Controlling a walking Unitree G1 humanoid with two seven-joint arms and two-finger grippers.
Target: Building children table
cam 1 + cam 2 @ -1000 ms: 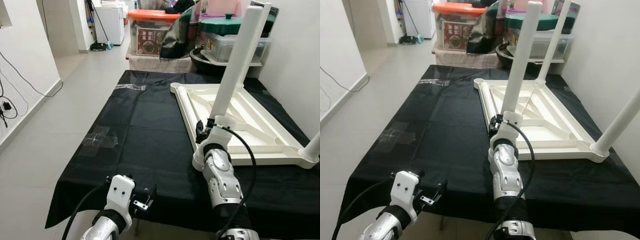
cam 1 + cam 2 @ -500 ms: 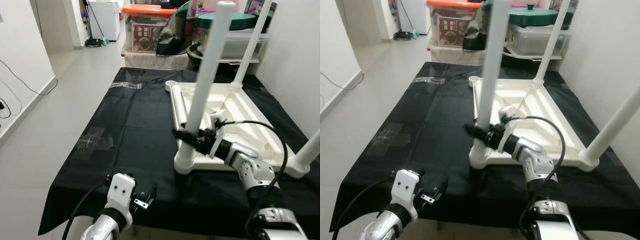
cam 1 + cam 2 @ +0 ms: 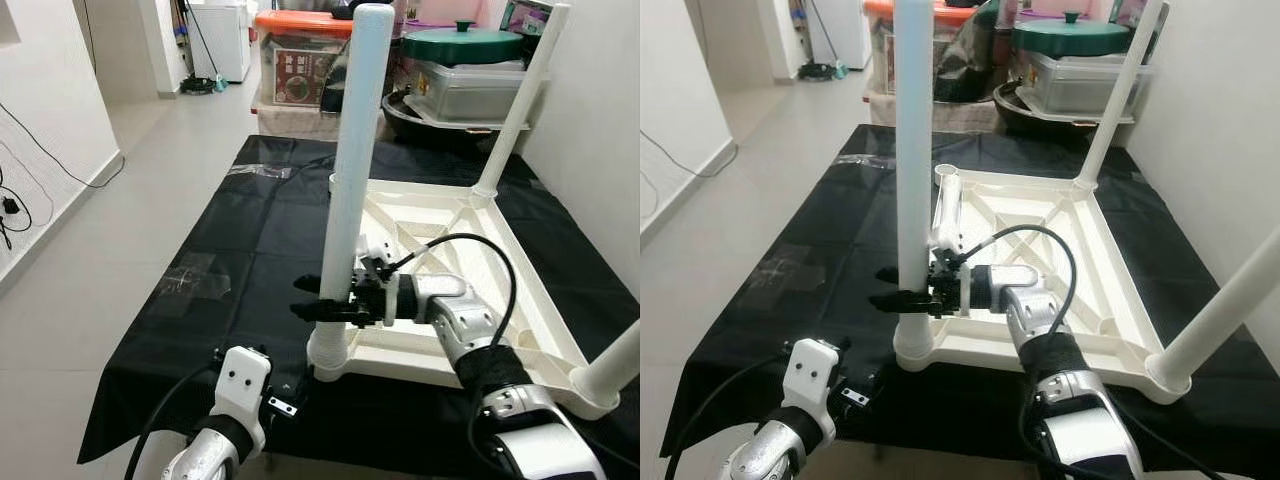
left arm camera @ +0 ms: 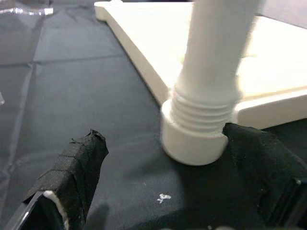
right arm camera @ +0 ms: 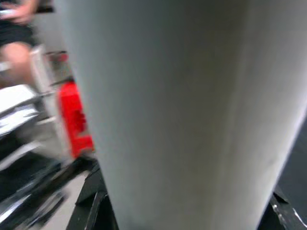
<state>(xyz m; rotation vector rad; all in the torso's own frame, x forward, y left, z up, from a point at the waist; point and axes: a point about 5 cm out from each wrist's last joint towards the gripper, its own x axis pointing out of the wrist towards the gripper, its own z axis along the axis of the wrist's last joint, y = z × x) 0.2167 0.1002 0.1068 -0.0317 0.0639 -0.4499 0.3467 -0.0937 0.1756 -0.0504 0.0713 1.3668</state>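
A black cloth [image 3: 240, 250] covers the low surface, with pale tape patches [image 3: 195, 275] stuck on its left part and grey floor [image 3: 90, 250] beyond. At the near left edge, the left gripper [image 4: 168, 158] hovers low over the cloth, its fingers [image 4: 72, 165] spread wide. In the left wrist view they sit on either side of the threaded base of the nearest table leg [image 3: 350, 180], not touching it.

That white leg stands upright in the near left corner socket of the upturned white tabletop [image 3: 520, 290], which lies flat on the cloth towards the right. The right gripper [image 3: 320, 300] reaches in from the right and meets the leg low down, just above the socket. Its fingers [image 3: 308, 312] sit on either side of the tube and seem to clasp it, though the right wrist view is too blurred to confirm contact.

A second leg [image 3: 520, 100] stands at the far right corner, and a third leg [image 3: 615, 365] rises at the near right corner. Storage boxes [image 3: 300, 60] are stacked behind.
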